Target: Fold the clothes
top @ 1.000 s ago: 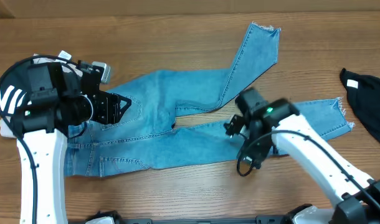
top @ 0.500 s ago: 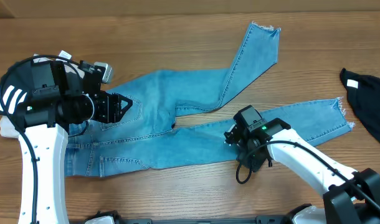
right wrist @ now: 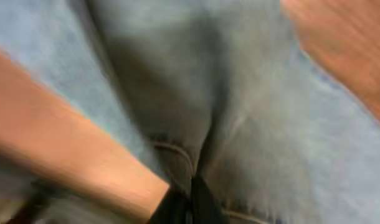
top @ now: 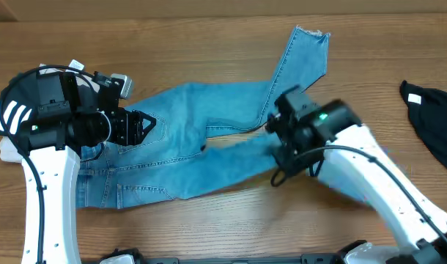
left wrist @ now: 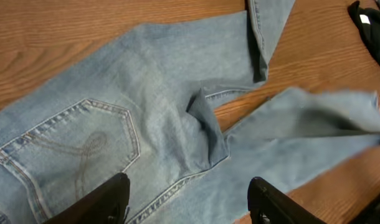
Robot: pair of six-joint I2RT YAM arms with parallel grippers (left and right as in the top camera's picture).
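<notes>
Light-blue denim jeans (top: 201, 110) lie spread on the wooden table, waist to the left, with one leg angled up to a frayed hem (top: 311, 33). My left gripper (top: 146, 126) hovers open over the seat, next to a back pocket (left wrist: 78, 143); its dark fingers (left wrist: 109, 199) stand apart with only denim (left wrist: 146, 106) below them. My right gripper (top: 271, 126) is shut on a bunched fold of the lower leg (right wrist: 252, 112), with the jaws (right wrist: 191, 202) pinched together on the cloth. In the left wrist view that leg shows lifted and blurred (left wrist: 327, 118).
A black garment (top: 432, 110) lies at the table's right edge and also shows in the left wrist view's top corner (left wrist: 370, 18). The right arm (top: 370, 176) crosses the table in front of the lower leg.
The right gripper shut on the lower leg, then swung up and left with the cloth. That leg's hem has left its place at the right. The left gripper has not moved.
</notes>
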